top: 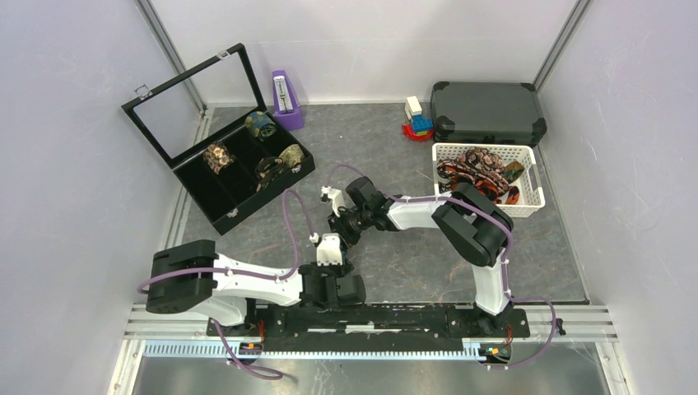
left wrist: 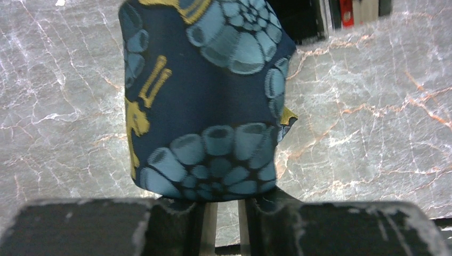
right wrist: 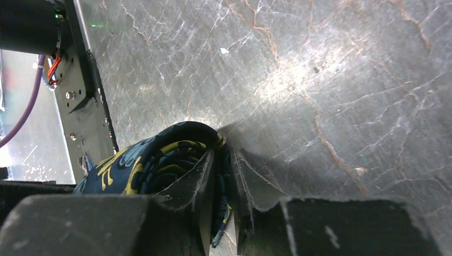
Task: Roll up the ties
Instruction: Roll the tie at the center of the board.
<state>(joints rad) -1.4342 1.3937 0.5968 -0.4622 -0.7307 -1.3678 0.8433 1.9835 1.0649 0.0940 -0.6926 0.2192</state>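
A dark navy tie (left wrist: 208, 106) with blue-gold paisley is wound into a coil and fills the left wrist view, standing right at my fingertips. My left gripper (left wrist: 224, 200) is nearly closed, its tips under the coil's lower edge, pinching it. In the right wrist view my right gripper (right wrist: 224, 160) is shut on a layer of the same tie (right wrist: 154, 160), with fabric between its pads, just above the marble table. In the top view both grippers meet at the table's middle, the left (top: 332, 240) just below the right (top: 340, 224). The tie is hidden there.
An open black case (top: 239, 210) at back left holds several rolled ties (top: 218, 156). A white basket (top: 531, 197) at right holds loose red-orange and brown ties (top: 477, 164). A purple object (top: 286, 99), toy blocks (top: 417, 119) and a dark case (top: 487, 111) stand at the back.
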